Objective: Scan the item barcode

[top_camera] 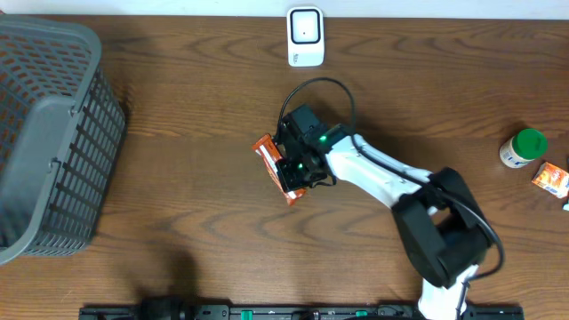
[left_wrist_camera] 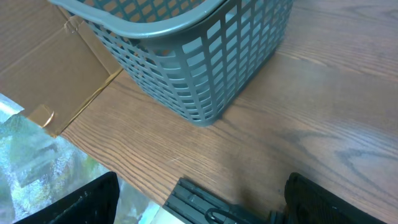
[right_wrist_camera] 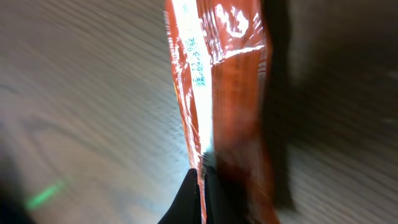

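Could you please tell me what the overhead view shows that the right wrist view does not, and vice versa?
Only overhead: the grey basket, the white scanner, a green-capped bottle and the whole right arm. Only right wrist: printed digits on the pale strip of the orange packet. Both: the orange packet, the right tool shut on it, and the wooden table.

Illegible printed code on orange packet
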Robot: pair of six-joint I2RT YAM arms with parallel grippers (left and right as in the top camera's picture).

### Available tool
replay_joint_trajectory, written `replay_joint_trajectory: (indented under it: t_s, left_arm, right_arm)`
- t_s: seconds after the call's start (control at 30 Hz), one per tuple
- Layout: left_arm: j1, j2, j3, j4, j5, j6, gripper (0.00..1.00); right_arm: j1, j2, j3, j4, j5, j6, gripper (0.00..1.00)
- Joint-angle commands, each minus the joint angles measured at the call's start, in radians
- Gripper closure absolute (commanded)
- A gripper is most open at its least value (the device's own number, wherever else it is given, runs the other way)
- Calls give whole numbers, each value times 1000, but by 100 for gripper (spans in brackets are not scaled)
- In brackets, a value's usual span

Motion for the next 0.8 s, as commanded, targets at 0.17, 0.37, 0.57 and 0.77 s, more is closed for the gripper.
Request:
replay_joint_trajectory:
  t_s: [0.17, 0.37, 0.57, 0.77]
  left_arm:
    - [3, -6, 3, -78, -5, -6, 14]
    - [3, -6, 3, -78, -5, -6, 14]
    - [3, -6, 3, -78, -5, -6, 14]
    - [3, -6, 3, -78, -5, -6, 14]
  right_arm:
    - [5, 3, 24, -27, 33, 48, 99]
    - [3, -108, 83, -94, 45, 2, 99]
    - [4, -165, 95, -105, 232, 3, 99]
    - [4, -106, 91, -121, 310, -5, 99]
